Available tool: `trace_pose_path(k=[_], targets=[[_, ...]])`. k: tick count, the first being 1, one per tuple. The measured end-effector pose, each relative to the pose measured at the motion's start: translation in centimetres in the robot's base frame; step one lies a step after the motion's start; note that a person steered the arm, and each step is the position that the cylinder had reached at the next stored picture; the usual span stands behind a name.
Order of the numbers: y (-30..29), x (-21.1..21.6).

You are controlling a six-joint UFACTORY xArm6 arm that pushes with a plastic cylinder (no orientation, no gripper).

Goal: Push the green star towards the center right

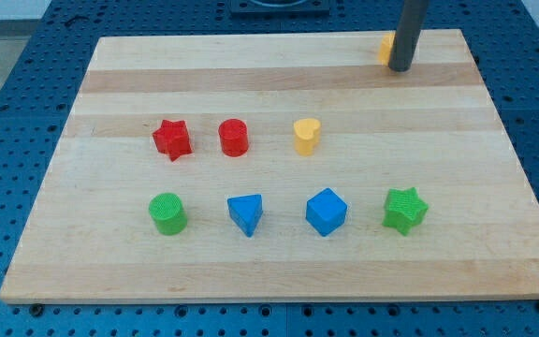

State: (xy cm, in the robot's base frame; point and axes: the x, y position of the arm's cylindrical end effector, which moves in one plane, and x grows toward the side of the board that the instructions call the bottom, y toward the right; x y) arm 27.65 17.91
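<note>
The green star [405,209] lies on the wooden board [269,271] at the lower right, last in the lower row. My tip [400,68] rests on the board near the view's top right, far above the star. The dark rod partly hides a small yellow block [385,48] just to its left.
Lower row, from the left: a green cylinder [167,212], a blue triangular block [245,213], a blue cube-like block [326,211]. Upper row: a red star [171,139], a red cylinder [234,137], a yellow heart-shaped block [306,136].
</note>
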Motion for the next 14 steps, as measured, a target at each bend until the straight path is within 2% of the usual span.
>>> trace_pose_path(k=[1, 2, 4, 6, 7, 8, 9, 10, 12, 13, 14], targets=[[0.0, 0.7], [2.0, 5.0], [2.7, 17.7], [0.8, 19.4], [0.4, 23.5], [3.4, 26.3], [2.5, 30.2], [2.5, 30.2], [-4.5, 28.1], [-6.5, 27.5], [-7.1, 25.1]])
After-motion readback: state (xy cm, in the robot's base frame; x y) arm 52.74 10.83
